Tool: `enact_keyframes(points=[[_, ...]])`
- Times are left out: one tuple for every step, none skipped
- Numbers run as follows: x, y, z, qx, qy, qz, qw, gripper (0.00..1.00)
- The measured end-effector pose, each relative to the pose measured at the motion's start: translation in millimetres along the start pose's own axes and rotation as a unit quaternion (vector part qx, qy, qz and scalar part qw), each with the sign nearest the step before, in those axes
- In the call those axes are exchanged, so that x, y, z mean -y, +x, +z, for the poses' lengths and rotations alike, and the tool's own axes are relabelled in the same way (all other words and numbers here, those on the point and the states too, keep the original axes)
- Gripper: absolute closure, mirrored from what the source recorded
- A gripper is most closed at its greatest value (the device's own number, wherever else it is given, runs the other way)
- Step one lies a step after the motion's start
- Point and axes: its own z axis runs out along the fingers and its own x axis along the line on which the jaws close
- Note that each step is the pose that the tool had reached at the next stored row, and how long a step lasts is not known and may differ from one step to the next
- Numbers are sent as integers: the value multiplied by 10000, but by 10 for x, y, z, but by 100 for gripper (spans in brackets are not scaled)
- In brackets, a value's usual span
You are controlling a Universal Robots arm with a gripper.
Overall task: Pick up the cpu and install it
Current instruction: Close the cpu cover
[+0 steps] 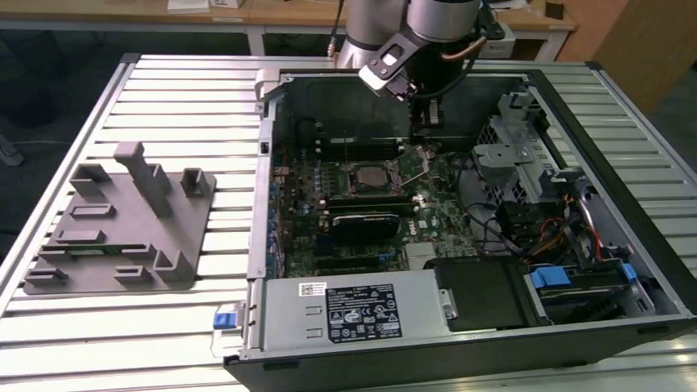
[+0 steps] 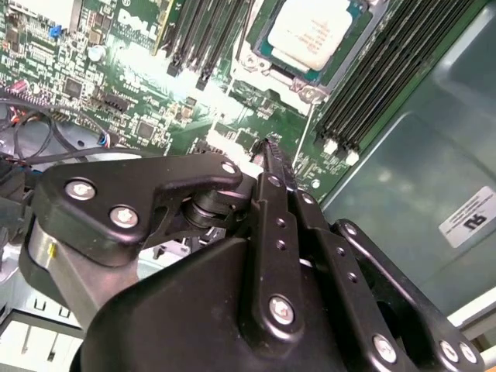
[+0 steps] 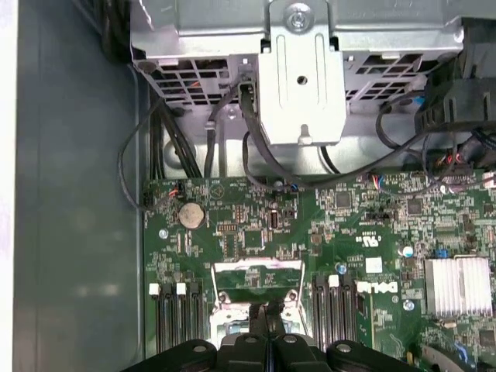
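Note:
The cpu (image 2: 310, 31), a square chip with a shiny silver top, lies flat in the motherboard socket (image 1: 365, 175) inside the open computer case. My gripper (image 1: 427, 122) hangs above the board on the exterior view's right of the socket, apart from the chip. Its black fingers (image 2: 267, 151) are pressed together with nothing between them, and their tips (image 3: 267, 329) point down at the green board beside the socket frame. A thin metal lever (image 2: 308, 132) runs along the socket's edge close to the fingertips.
The case (image 1: 273, 163) lies open on a slatted metal table (image 1: 163, 98). A grey plastic tray (image 1: 120, 229) with upright posts sits on the exterior view's left. Memory slots (image 2: 380, 77), a metal drive cage (image 3: 302, 85), loose cables (image 1: 512, 229) and a power supply (image 1: 348, 314) crowd the case.

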Motion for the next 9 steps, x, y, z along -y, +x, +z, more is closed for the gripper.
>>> enact_keyframes(points=[[-13,0,1,0,0,0,10000,89],[-27,1,1,0,0,0,10000,89],[-42,1,2,0,0,0,10000,89],[-58,1,3,0,0,0,10000,89],[-76,2,4,0,0,0,10000,89],[-93,2,5,0,0,0,10000,89],[-111,3,6,0,0,0,10000,89],[-129,3,7,0,0,0,10000,89],[-147,4,8,0,0,0,10000,89]])
